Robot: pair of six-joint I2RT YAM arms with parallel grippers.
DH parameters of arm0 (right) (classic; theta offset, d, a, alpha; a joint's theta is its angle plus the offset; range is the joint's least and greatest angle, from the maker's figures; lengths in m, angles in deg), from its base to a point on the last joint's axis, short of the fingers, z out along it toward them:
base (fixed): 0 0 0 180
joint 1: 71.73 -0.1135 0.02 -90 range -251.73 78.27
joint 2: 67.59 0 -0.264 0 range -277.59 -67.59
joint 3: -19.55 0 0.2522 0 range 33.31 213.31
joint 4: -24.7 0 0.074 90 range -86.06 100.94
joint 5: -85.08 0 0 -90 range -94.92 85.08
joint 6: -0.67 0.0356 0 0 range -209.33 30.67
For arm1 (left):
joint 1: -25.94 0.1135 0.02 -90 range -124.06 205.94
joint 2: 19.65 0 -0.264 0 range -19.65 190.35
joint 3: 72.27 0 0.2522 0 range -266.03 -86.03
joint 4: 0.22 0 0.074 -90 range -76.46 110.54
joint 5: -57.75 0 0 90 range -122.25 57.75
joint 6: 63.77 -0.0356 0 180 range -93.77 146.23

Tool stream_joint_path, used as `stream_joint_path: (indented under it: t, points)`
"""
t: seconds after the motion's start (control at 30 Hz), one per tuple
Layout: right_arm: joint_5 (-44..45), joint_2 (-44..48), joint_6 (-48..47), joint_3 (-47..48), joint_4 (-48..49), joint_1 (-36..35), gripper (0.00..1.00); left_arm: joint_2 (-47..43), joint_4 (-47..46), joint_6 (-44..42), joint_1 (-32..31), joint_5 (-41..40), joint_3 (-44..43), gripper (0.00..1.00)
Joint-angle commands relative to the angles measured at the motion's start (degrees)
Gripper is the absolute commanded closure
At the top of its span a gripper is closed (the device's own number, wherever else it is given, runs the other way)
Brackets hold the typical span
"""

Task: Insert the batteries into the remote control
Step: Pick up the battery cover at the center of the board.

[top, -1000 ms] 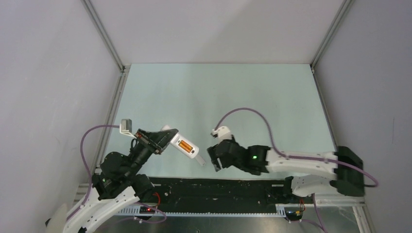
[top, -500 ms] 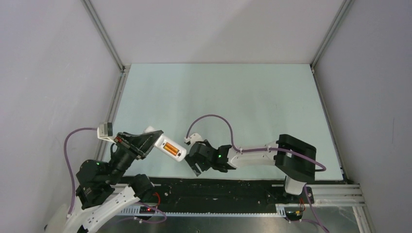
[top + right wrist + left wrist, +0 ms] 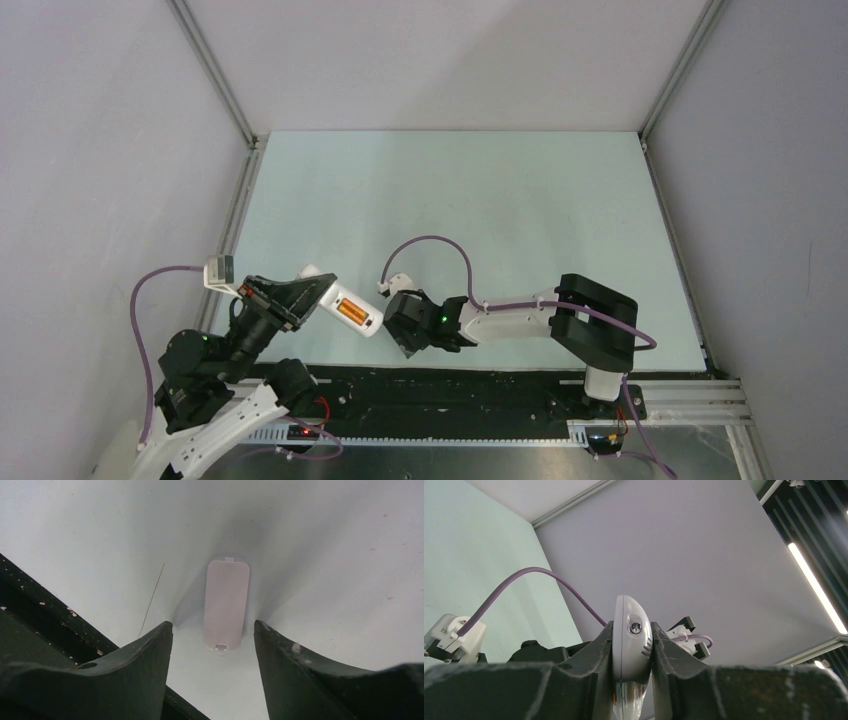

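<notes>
Pale-green table (image 3: 480,200) inside grey walls (image 3: 90,150).

Left gripper (image 3: 300,297) is clamped tight on the remote control (image 3: 345,308), holding it off the table by one end, w/ the back up and the free end toward the right arm. Batteries (image 3: 350,311) sit as an orange patch in the open recess. Left wrist view: remote end-on, pinched between both fingers (image 3: 664,650).

Right gripper (image 3: 400,330) is low over the table, well below the remote, jaws well apart and gripping nothing. Right wrist view: white battery cover (image 3: 226,604) lies flat on the table between the two fingers (image 3: 150,655), not touching either.

Vs 1 s ago: remote and left gripper have shifted left and nearer the bases. Right gripper has followed, its elbow swung in from the far right. Over the last half sec almost no change.

Black strip (image 3: 480,385) runs along the table's near edge, on the base side of the remote. Alu. frame rails (image 3: 215,75) climb the back corners. Purple cable (image 3: 440,243) loops over the right wrist.
</notes>
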Motion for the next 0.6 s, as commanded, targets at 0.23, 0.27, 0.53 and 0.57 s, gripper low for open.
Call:
stream_joint_path:
  t: [0.23, 0.27, 0.53, 0.57]
  points:
    - [2.4, -1.7, 2.1, 1.7, -3.7, 0.3, 0.52, -0.8, -0.7, -1.4, 0.1, -1.4, -1.1, 0.97]
    - [2.5, -1.7, 2.2, 1.7, -3.9, 0.3, 0.54, -0.9, -0.7, -1.4, 0.1, -1.4, -1.1, 0.97]
    - [3.2, 0.0, 2.1, 1.8, -3.9, 0.4, 0.69, -0.6, -0.3, -0.9, 0.1, -1.9, -1.0, 0.97]
    - [3.0, 0.3, 2.0, 1.8, -4.0, 0.4, 0.70, -0.5, -0.2, -0.9, 0.1, -2.3, -0.9, 0.97]
